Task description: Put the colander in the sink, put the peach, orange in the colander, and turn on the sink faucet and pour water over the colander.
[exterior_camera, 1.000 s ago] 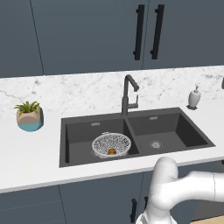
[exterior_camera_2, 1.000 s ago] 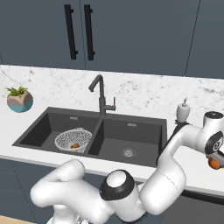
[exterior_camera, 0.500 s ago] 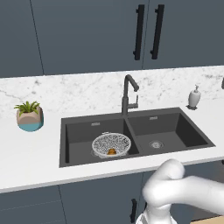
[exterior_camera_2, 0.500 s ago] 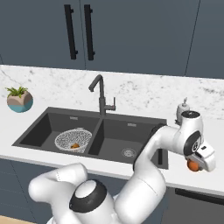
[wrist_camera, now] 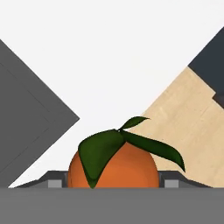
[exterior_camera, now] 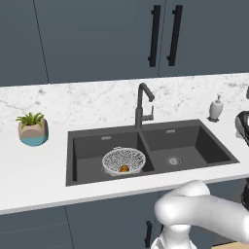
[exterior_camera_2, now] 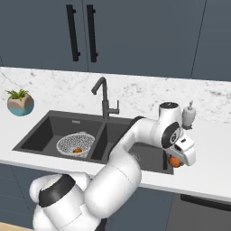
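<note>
1. My jaws (exterior_camera_2: 175, 161) are closed around a round orange fruit with green leaves (wrist_camera: 113, 168). It sits snug between the two tips, as the hand view shows.
2. In the right base view I hold this fruit (exterior_camera_2: 174, 161) over the white desk (exterior_camera_2: 212, 158), right at the front right corner of the sink (exterior_camera_2: 49, 124).
3. This fruit is the orange.
4. The colander (exterior_camera: 123, 161) sits down in the left bowl of the sink (exterior_camera: 209, 146), near the wall in the middle. In the right base view the colander (exterior_camera_2: 75, 144) is in the same bowl.
5. Another small orange fruit (exterior_camera: 124, 168) lies inside the colander. It shows in the right base view too (exterior_camera_2: 77, 150).
6. The black faucet (exterior_camera: 142, 104) stands behind the sink, at the middle. In the right base view the faucet (exterior_camera_2: 104, 97) has its spout bent over.
7. A white soap bottle (exterior_camera: 216, 108) stands on the desk right of the sink, by its back right corner.
8. A little plant in a pot (exterior_camera: 32, 129) stands on the desk, left of the sink.
</note>
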